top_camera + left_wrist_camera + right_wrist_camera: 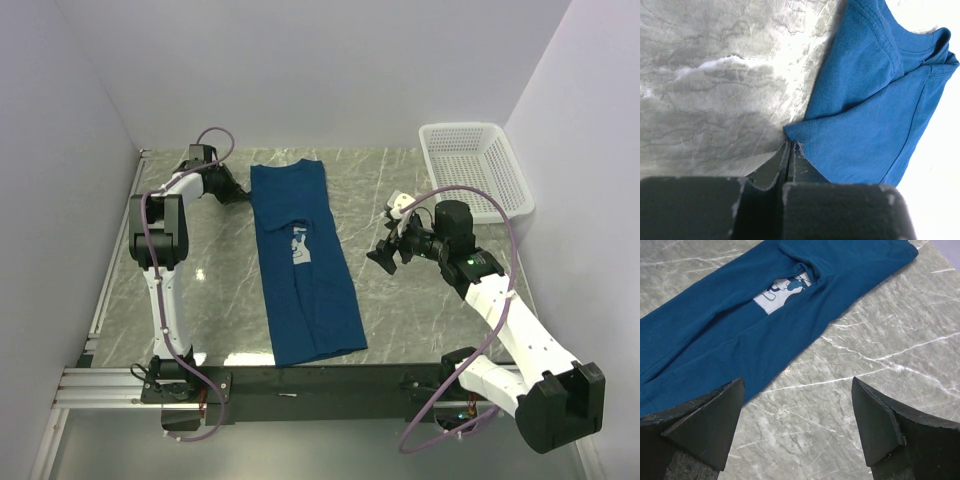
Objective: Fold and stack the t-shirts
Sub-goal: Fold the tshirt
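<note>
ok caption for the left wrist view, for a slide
Left gripper pinched shut on a corner of the blue t-shirt, on the marble table

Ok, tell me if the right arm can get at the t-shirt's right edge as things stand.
Probably yes: the right gripper hangs open beside the t-shirt, with only bare table between them.

The right end effector (796, 381), jaws wide, hangs above the table (880, 365) beside the t-shirt (715, 325).

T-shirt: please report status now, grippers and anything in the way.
Left gripper shut on t-shirt corner. Right gripper open, empty, above bare table. T-shirt flat, folded into long strip. Basket far right, nothing in way.
</note>
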`<state>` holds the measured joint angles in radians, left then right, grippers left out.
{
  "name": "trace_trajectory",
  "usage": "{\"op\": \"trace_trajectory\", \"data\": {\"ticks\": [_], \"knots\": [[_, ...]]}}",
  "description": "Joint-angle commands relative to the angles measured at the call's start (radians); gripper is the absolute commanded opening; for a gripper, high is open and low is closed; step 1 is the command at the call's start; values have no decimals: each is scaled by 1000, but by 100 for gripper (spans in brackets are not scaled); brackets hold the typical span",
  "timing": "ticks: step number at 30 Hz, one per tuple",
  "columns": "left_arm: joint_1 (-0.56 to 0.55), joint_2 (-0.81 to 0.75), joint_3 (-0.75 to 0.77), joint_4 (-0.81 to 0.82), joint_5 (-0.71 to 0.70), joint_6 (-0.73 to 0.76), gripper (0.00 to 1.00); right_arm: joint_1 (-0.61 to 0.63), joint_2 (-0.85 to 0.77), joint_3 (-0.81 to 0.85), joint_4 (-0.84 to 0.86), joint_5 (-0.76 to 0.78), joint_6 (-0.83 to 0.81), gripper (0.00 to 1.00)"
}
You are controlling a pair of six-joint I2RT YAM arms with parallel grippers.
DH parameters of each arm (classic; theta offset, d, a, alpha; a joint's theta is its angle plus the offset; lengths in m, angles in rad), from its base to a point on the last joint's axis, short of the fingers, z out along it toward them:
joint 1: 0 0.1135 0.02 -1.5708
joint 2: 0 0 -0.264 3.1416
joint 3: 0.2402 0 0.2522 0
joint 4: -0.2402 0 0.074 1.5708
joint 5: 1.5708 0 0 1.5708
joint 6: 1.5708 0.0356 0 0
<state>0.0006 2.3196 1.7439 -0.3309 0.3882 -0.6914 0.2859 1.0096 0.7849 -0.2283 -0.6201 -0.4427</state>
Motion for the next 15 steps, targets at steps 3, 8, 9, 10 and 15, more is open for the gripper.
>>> {"op": "trace_trajectory", "data": {"ticks": [3, 8, 9, 10, 15], "knots": [[-5, -75, -27, -16, -35, 50, 0, -16, -32, 5, 27, -32, 7, 93], [-37, -132, -14, -14, -40, 66, 0, -21, -32, 5, 26, -36, 6, 93], [-45, -134, -11, -13, -38, 66, 0, -22, -32, 5, 24, -36, 6, 93], [-54, -132, 6, -16, -34, 66, 1, -24, -35, 4, 23, -36, 6, 93], [-116, -95, 63, -25, -22, 47, 0, -33, -45, 1, 20, -41, 6, 93]]}}
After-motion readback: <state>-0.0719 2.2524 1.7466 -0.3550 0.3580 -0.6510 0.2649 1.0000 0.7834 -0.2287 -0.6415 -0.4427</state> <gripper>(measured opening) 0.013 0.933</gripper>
